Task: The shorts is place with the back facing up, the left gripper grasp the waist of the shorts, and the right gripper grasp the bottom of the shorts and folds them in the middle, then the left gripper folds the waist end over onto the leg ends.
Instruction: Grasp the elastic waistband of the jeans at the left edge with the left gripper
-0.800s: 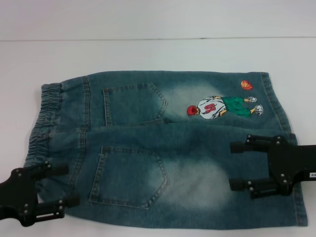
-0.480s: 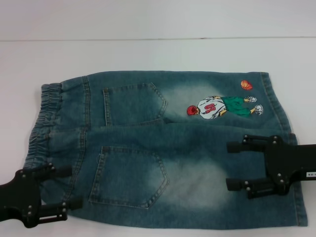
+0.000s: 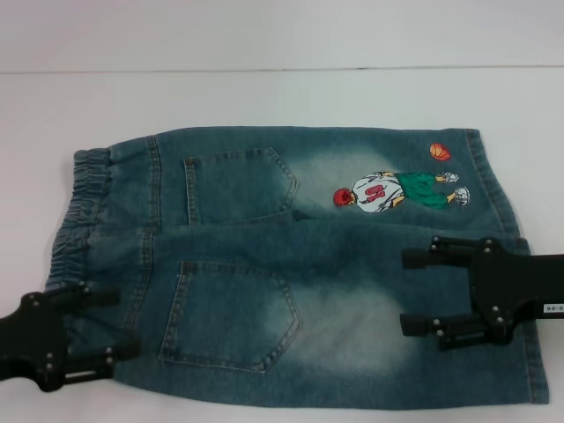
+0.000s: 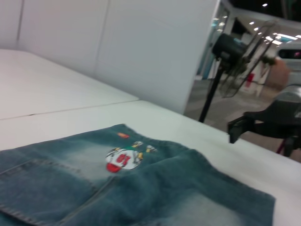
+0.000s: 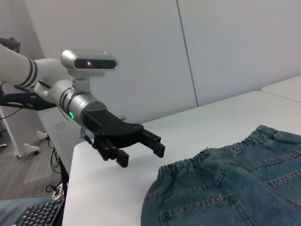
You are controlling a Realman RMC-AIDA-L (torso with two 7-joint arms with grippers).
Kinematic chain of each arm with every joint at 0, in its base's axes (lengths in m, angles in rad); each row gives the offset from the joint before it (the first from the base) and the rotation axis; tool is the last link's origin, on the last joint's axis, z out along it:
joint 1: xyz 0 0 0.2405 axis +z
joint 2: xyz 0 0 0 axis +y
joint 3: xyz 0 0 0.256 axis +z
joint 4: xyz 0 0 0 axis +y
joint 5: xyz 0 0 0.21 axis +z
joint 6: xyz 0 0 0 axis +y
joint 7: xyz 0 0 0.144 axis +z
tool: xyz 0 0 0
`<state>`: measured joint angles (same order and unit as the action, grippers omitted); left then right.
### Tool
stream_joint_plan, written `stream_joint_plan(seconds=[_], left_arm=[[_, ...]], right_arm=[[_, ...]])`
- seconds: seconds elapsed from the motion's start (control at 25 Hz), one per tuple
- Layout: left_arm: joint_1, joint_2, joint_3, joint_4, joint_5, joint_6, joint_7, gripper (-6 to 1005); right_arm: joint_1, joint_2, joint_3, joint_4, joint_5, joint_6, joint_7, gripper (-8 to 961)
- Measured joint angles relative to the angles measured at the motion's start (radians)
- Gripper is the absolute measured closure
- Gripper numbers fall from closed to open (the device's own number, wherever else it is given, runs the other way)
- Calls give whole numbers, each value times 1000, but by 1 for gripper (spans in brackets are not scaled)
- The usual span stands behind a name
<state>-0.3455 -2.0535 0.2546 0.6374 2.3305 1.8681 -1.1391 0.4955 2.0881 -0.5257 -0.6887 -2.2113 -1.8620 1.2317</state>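
Blue denim shorts (image 3: 291, 264) lie flat on the white table (image 3: 264, 97) with the back pockets up, the elastic waist at the left and the leg ends at the right. A cartoon basketball player patch (image 3: 397, 191) marks the far leg. My left gripper (image 3: 123, 322) hovers open over the near corner of the waist. Also open, my right gripper (image 3: 406, 291) sits above the near leg close to its hem. The left wrist view shows the shorts (image 4: 141, 188) and the right gripper (image 4: 263, 120) beyond them. In the right wrist view the left gripper (image 5: 141, 143) stands open beside the waistband (image 5: 207, 157).
A seam (image 3: 264, 69) runs across the table behind the shorts. Bare white table lies beyond and to both sides. Off the table stand a fan on a pole (image 4: 230, 52) and a keyboard (image 5: 37, 214).
The right gripper has crept slightly leftward over the near leg. The left gripper has shifted a little toward the back over the waist corner. Both stay open and the shorts have not moved.
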Motion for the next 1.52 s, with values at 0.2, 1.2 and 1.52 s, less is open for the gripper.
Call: stream_joint_plan(seconds=[0.2,1.2,1.52], left_arm=[[2,-5,4,107,0,-36,-115,157],[-6,-54,126,392,206,-223,-429,164],[-6,-57,129,393,209,-239,-437,167]], right_arm=[[-7,-1,9,0,1,5,2,25],[5,-3,18,-11,1,22,35,26],[2,-4,18,-11,1,20,37,26]])
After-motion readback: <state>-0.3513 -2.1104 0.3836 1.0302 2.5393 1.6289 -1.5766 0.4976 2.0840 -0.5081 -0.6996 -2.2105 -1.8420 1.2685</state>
